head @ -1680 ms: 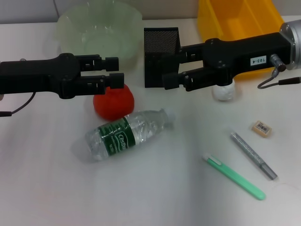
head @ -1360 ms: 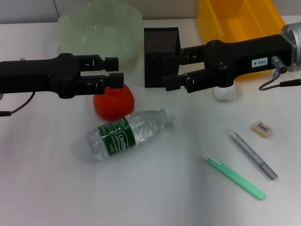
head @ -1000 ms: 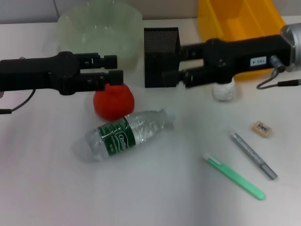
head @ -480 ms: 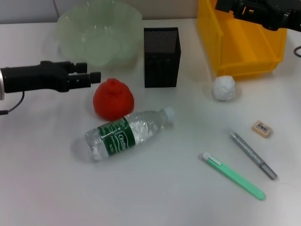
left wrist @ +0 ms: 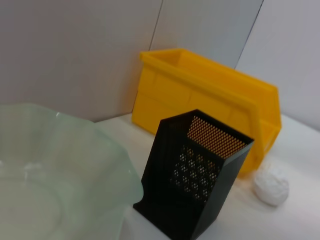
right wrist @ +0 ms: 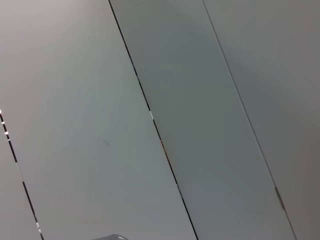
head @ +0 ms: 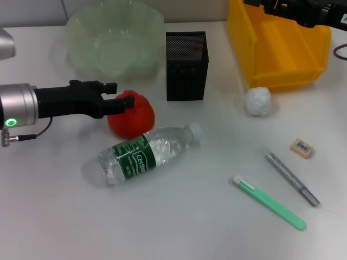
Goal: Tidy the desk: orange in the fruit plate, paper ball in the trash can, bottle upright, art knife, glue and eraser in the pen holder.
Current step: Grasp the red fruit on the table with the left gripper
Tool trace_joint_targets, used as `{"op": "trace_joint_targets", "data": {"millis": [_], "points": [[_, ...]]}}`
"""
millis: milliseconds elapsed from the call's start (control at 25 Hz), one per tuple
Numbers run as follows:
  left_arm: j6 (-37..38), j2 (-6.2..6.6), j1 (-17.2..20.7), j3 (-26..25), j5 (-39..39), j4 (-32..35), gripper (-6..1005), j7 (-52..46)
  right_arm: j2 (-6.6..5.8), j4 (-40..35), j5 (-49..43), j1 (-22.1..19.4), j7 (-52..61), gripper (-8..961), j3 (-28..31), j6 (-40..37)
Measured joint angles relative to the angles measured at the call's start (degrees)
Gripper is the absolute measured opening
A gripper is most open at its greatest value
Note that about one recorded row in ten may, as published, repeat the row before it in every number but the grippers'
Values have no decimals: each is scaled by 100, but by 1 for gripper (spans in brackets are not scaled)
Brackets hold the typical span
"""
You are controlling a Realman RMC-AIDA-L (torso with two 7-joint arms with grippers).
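The orange (head: 136, 116) sits left of centre, in front of the fruit plate (head: 76, 27). My left gripper (head: 118, 95) is open at the orange's upper left, one finger touching or just over it. The bottle (head: 146, 154) lies on its side in front of the orange. The pen holder (head: 186, 65) stands mid-back, the trash can (head: 282, 49) at the back right. The paper ball (head: 257, 101) lies in front of the trash can. The eraser (head: 301, 147), grey glue stick (head: 291, 178) and green art knife (head: 269, 202) lie at the right. My right gripper (head: 287, 8) is above the trash can.
The left wrist view shows the fruit plate's rim (left wrist: 115, 165), the pen holder (left wrist: 200, 180), the trash can (left wrist: 210, 95) and the paper ball (left wrist: 271, 185). The right wrist view shows only grey wall panels.
My right arm has withdrawn from in front of the pen holder up to the back right over the trash can. My left gripper has dropped to the orange.
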Motion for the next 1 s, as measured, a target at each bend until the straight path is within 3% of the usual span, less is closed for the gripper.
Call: {"op": "trace_joint_targets", "data": {"millis": [360,760,1000], "points": [[-810,-77,-56,702,-57,-66,634,100,44,3,0,15,-3,751,-13,2],[-1001,-91,-238,796,-73,-203,627,109,59,77,0,15,-14,750,-9,82],[-1139,-89,-264,916,-76,-198,512,116,59,140,0,15,-24,750,-6,151]]}}
